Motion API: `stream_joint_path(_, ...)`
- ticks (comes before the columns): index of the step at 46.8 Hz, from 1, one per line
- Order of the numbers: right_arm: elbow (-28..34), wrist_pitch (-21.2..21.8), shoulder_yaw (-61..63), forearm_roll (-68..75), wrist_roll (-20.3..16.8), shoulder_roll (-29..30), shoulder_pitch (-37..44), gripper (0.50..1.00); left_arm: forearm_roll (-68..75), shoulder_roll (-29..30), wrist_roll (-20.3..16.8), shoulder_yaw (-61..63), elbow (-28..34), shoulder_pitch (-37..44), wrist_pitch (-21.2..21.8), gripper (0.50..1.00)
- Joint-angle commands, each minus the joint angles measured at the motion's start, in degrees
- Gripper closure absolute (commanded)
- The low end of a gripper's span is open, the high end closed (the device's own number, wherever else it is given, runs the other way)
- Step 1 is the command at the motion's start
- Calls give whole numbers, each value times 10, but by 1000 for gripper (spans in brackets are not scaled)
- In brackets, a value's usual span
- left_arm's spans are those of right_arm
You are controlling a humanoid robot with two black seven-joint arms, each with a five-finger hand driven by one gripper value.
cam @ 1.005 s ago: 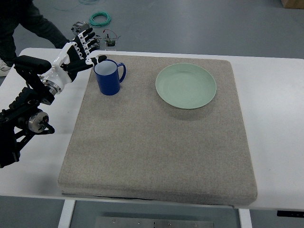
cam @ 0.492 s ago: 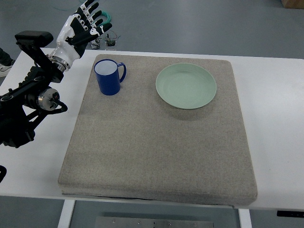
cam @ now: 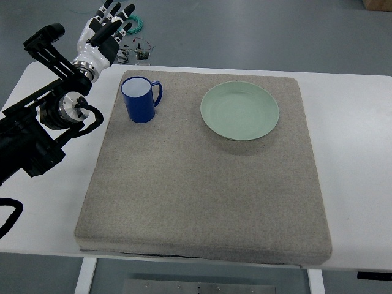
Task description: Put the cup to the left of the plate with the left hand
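My left hand [cam: 103, 33] has a white shell over the palm and black fingers [cam: 114, 13] with white segments. Behind it I see a silver wrist ring, then a black arm [cam: 37, 128] with a round silver joint cap and a looping black cable.

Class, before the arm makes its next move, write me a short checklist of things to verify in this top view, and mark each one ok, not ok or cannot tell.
1. Blue cup stands upright on the grey mat: ok.
2. Cup sits left of the green plate, with a gap between them: ok.
3. Left hand is clear of the cup, fingers spread and holding nothing: ok.
4. Plate lies flat on the mat with nothing on it: ok.
5. Right hand position: cannot tell, it is out of view.
6. Anything inside the cup: cannot tell; only a pale inside shows.
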Motion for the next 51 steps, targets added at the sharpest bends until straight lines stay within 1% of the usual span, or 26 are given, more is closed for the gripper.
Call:
stream_joint_path(1, 0, 0, 0, 0, 0, 0, 0, 566, -36, -1, 6, 0, 22, -8, -4, 506)
stream_joint_path(9, 0, 0, 0, 0, 0, 0, 0, 566, -111, -3, 47, -1, 46, -15, -9, 506)
stream_joint_path(12, 0, 0, 0, 0, 0, 0, 0, 566, -115, -3, 53, -1, 46, -15, -10, 506)
stream_joint_path(35, 0, 0, 0, 0, 0, 0, 1, 566, -105, -9, 53, -7, 46, -24, -21, 506)
stream_joint_path(45, 0, 0, 0, 0, 0, 0, 1, 566, -103, -9, 52, -9, 48, -24, -40, 506)
stream_joint_path(51, 0, 0, 0, 0, 0, 0, 0, 566, -104, -10, 45, -23, 61, -24, -72, 506)
